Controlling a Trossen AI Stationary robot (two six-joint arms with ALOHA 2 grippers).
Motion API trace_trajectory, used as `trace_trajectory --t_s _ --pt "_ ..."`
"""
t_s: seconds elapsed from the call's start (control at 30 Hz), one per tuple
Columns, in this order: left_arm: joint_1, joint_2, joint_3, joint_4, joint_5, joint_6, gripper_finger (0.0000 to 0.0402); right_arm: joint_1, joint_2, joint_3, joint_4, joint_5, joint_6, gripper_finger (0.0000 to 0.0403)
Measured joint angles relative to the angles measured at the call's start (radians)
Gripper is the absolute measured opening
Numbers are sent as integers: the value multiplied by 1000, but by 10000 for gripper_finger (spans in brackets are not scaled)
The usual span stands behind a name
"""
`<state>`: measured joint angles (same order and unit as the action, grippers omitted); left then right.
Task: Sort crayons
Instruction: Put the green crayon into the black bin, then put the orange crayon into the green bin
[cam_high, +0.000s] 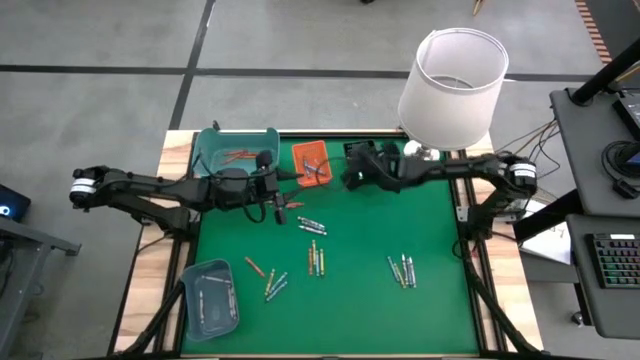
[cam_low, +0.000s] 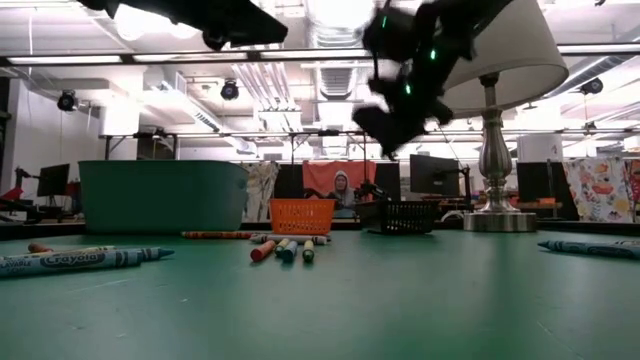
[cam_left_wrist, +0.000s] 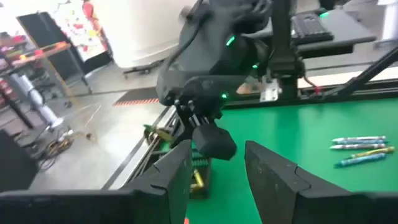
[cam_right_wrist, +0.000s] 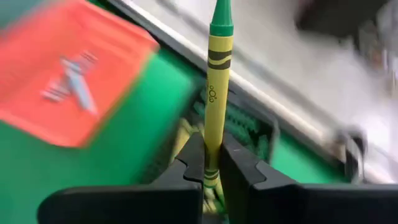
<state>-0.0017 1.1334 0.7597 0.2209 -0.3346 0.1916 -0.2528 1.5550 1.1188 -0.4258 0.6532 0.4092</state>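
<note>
Green table (cam_high: 360, 300) beneath my two arms. My right gripper (cam_right_wrist: 211, 163) pinches a yellow-green crayon (cam_right_wrist: 216, 93) upright between its fingers, above the black tray (cam_high: 358, 152) beside the orange tray (cam_high: 310, 163). My left gripper (cam_left_wrist: 216, 169), fingers spread, hovers by the teal tray (cam_high: 236, 150). More crayons (cam_high: 313, 258) lie scattered mid-table.

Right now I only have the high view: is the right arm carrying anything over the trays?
Observer: Yes. The right gripper is shut on a yellow-green crayon, which stands upright in its grip.
Operator: What's in the tray by it?
Observer: That's the black tray. It holds what look like yellow crayons, though they're blurred.
Operator: And the left arm?
Observer: The left gripper is open and holds nothing.
</note>
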Motion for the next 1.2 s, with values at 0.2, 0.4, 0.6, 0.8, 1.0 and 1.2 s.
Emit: trace_trajectory --t_s 0.2,0.4,0.6,0.8,1.0,1.2 --pt "0 -27 0 -70 -23 -37 132 -112 94 13 -82 -136 89 29" --pt "0 -28 0 -128 -24 -51 132 -121 151 28 -62 -138 88 72" --pt "0 -28 0 -127 -25 -51 132 -120 158 47 -64 -138 86 122" --pt "0 -28 0 -182 -26 -61 132 -99 104 53 -64 -138 50 131" --pt "0 -17 0 -258 -26 -81 133 -52 37 53 -63 -137 19 131" --pt "0 1 0 -331 -23 -129 133 14 23 53 -66 -139 -60 127"
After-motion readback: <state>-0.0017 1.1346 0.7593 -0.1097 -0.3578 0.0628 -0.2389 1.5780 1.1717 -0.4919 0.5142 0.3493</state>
